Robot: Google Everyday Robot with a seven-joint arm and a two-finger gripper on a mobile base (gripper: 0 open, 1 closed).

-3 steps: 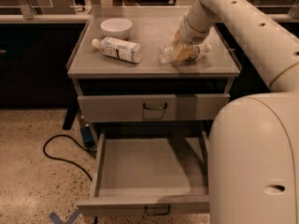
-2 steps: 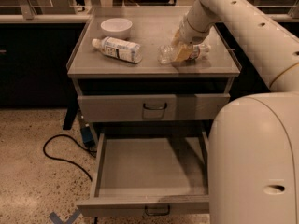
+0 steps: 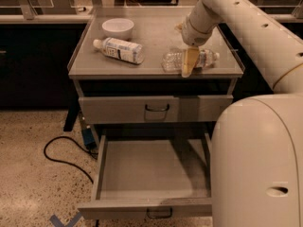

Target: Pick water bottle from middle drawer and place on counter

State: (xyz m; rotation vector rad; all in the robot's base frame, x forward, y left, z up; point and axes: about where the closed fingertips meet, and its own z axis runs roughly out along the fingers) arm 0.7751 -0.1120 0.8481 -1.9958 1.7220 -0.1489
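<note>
The water bottle [image 3: 204,59], small, clear and crinkled, lies on its side on the counter [image 3: 156,37] near the front right, white cap pointing right. My gripper [image 3: 190,60] reaches down from the white arm [image 3: 236,18] and is open around the bottle's middle; one yellowish finger [image 3: 190,64] crosses in front of it and the other is hidden behind. The middle drawer [image 3: 142,207] is pulled fully open below, its flat grey tray bare, with a dark loop handle [image 3: 158,214] on its front.
A bigger bottle with a white printed label [image 3: 120,49] lies at the counter's left, with a white bowl [image 3: 118,27] behind it. The top drawer [image 3: 156,109] is shut. My white body [image 3: 258,164] fills the lower right. A black cable [image 3: 61,150] loops on the floor.
The gripper has moved the water bottle slightly toward the counter's front and opened around it.
</note>
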